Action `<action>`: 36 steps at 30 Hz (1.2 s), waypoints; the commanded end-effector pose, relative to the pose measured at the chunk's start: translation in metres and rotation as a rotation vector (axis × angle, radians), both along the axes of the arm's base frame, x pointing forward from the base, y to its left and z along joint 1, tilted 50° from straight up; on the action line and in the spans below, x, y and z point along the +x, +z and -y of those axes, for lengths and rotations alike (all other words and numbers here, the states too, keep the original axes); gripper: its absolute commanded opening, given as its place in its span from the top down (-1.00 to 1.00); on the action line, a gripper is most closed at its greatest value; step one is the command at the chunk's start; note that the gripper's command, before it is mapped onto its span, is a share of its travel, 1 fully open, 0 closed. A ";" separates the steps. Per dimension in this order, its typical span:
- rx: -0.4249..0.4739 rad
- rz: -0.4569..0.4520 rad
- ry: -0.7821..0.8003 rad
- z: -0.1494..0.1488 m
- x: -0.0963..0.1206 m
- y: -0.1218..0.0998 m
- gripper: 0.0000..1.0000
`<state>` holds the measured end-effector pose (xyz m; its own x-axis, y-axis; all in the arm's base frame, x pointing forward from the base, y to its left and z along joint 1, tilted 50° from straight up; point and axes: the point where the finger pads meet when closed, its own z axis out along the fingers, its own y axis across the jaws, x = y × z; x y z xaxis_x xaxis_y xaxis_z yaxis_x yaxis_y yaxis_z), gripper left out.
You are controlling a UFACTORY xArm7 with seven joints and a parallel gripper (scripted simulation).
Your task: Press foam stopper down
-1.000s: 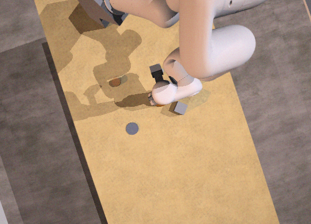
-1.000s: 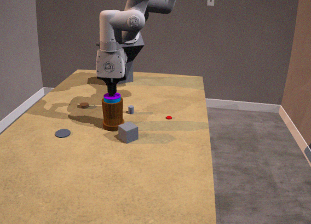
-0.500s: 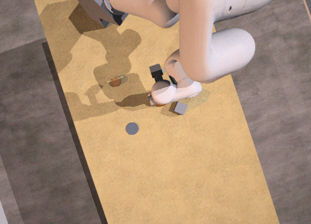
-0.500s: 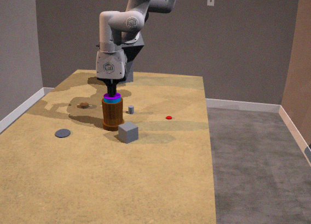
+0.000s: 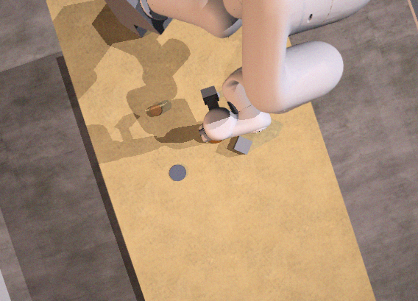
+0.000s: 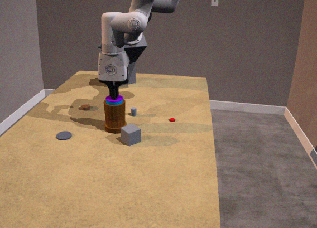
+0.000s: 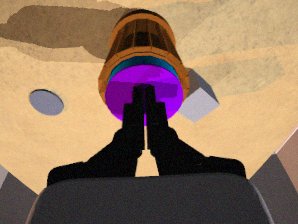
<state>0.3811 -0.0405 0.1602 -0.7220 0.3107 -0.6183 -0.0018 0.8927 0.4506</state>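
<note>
Top view
Arm: you see the big white arm w/ its wrist right over the jar, so the jar is almost all hidden. Only a thin orange bit peeks out under the wrist.
Table: tan table, long, on a grey floor.
Grey cube: grey cube sits just beside the wrist.
Grey disc: flat grey disc lies apart from the jar, nearer the table's dark edge.
Brown lump: small brown lump lies in the arm's shadow.

Exterior view
Jar: brown jar stands upright on the table, near the middle.
Stopper: purple foam stopper sits in the jar's mouth w/ a blue band under it. You see it poke up a bit above the rim.
Gripper: gripper points straight down, tips on the stopper's top. Fingers are pinched tight together, nothing between them.
Grey cube: just in front of the jar, close but not touching.
Small grey peg: small grey peg stands behind the jar, apart.
Red dot: flat red dot lies well apart from the jar.
Grey disc: off to the other side of the jar.

Wrist view
Fingers: two black fingers side by side, closed narrow, tips on the purple top near its middle.
Stopper: round purple face, blue edge behind it, orange-brown jar rim round it.
Can't tell: how hard the tips push.
</note>
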 end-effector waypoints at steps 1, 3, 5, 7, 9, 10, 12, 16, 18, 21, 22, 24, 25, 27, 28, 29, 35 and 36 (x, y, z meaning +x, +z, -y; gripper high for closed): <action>0.000 0.002 -0.001 0.000 0.002 -0.001 1.00; 0.000 0.002 -0.001 0.000 0.002 -0.001 1.00; 0.000 0.002 -0.001 -0.001 0.003 -0.002 1.00; 0.000 0.002 -0.001 -0.001 0.004 -0.002 1.00; 0.000 0.002 -0.001 -0.001 0.004 -0.003 1.00; 0.000 0.002 -0.001 -0.001 0.005 -0.003 1.00; 0.000 0.002 -0.001 -0.001 0.005 -0.003 1.00; 0.000 0.002 -0.001 -0.002 0.006 -0.005 1.00; 0.000 0.002 -0.001 -0.003 0.007 -0.006 1.00; 0.000 0.002 -0.001 -0.003 0.008 -0.007 1.00; 0.000 0.002 -0.001 -0.003 0.008 -0.007 1.00; 0.000 0.002 -0.001 -0.004 0.009 -0.008 1.00; 0.000 0.002 -0.001 -0.004 0.010 -0.008 1.00; 0.000 0.002 -0.001 -0.004 0.011 -0.009 1.00; 0.000 0.002 -0.001 -0.004 0.011 -0.009 1.00; 0.000 0.002 -0.001 -0.004 0.011 -0.009 1.00; 0.000 0.002 -0.001 -0.005 0.013 -0.011 1.00; 0.000 0.002 -0.001 -0.006 0.013 -0.012 1.00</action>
